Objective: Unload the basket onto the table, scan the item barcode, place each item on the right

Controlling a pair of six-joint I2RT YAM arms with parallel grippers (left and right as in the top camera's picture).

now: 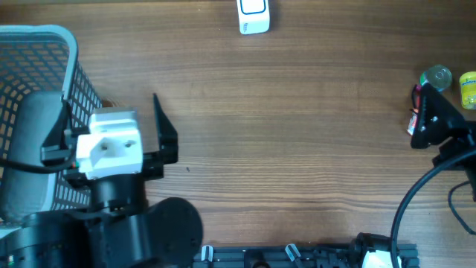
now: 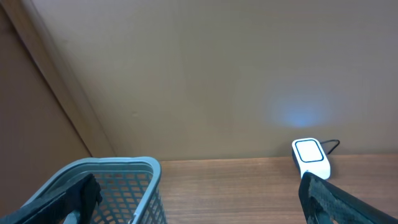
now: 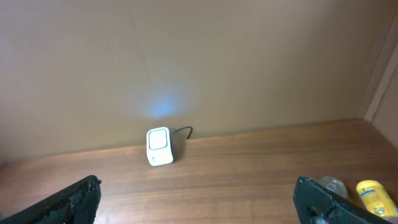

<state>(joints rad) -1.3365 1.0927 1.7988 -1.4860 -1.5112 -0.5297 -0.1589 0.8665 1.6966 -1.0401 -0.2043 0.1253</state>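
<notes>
Both claws are spread wide and hold nothing. The left claw [image 1: 111, 104] hangs over the right wall of the basket [image 1: 44, 33], and the right claw [image 3: 199, 202] sits at the table's [image 1: 297, 164] far right edge, just beside the goods. Those goods, a clear-topped bottle [image 1: 436, 77], a yellow tub [image 1: 468, 89] and a red-and-white packet, stand close together near that edge. Which one is to be scanned I cannot tell, and no barcode shows in any view. The scanner [image 1: 253, 16] stands upright at the back of the table, well apart from all three items, with its window facing the arms. I judge the task as not begun, with picking up an item as the first step. Several things could spoil it from here. The bottle and tub are so close that a finger coming down on one may tip or shove the other, perhaps off the edge. The bottle is round and may roll or twist in the grip. A grip placed blind may cover the barcode, or bring it to the scanner facing away, so nothing reads. The carry across to the scanner is long, and a loose hold could slip on the way. If the left arm swings out low, it may catch the basket mesh.
</notes>
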